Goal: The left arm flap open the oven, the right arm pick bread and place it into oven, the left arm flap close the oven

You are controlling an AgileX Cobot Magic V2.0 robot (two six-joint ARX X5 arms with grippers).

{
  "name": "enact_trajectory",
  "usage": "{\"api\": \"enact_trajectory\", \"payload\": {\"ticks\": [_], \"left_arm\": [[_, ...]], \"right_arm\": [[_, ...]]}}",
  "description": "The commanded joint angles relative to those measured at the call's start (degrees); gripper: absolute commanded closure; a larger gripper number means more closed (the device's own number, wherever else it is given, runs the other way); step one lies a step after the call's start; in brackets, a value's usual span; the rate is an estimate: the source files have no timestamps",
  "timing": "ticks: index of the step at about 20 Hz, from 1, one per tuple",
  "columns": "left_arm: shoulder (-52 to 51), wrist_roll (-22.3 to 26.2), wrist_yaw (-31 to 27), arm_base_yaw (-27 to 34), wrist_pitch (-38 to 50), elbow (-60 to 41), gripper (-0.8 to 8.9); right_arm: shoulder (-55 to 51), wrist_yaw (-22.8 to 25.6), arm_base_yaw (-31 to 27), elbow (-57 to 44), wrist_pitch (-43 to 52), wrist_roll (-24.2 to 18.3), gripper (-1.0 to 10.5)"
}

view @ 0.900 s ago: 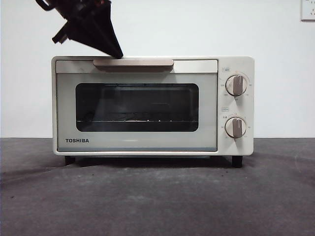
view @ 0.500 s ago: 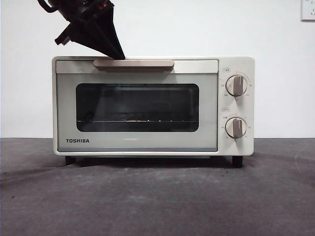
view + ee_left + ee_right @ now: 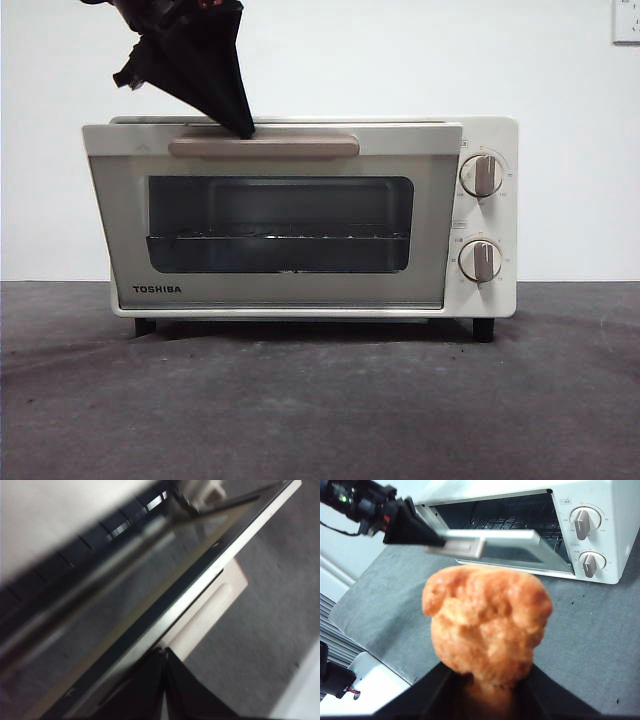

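Oven door ajar, tilted out | left gripper jaws pressed together, tip at bar handle | right gripper pinching bread

The front view sits low, at about the height of the worktop, and looks level at the oven, which stands near and fills the middle of the picture against a pale wall. The left wrist view looks down along its own end effector, very close to the oven's tilted door and handle, with grey worktop beyond. The right wrist view looks from farther back and higher, past its end effector, across the worktop toward the oven's front and knobs. All three views share the oven door.
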Motion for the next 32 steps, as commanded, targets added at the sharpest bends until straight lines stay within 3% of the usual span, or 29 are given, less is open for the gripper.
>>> {"api": "enact_trajectory", "payload": {"ticks": [1,6,9,16,32], "left_arm": [[0.9,1.1,-2.2,-0.7,0.5,-1.5,8.06],[-2.6,-0.7,-2.3,-1.8,3.7,-6.8,8.06],[-7.3,-4.4,-2.3,-3.0,10.1,-15.3,8.06],[-16.3,-12.5,-9.2,-7.3,21.9,-30.4,8.06],[-18.3,-17.8,-11.1,-15.8,28.2,-38.3,8.06]], "right_arm": [[0.0,-0.2,0.2,0.7,0.4,0.8,8.2],[0.0,-0.2,0.2,0.7,0.2,0.8,8.2],[0.0,-0.2,0.2,0.7,0.2,0.6,8.2],[0.0,0.2,0.2,0.7,0.9,0.5,8.2],[0.0,0.2,0.2,0.7,0.6,0.7,8.2]]}}
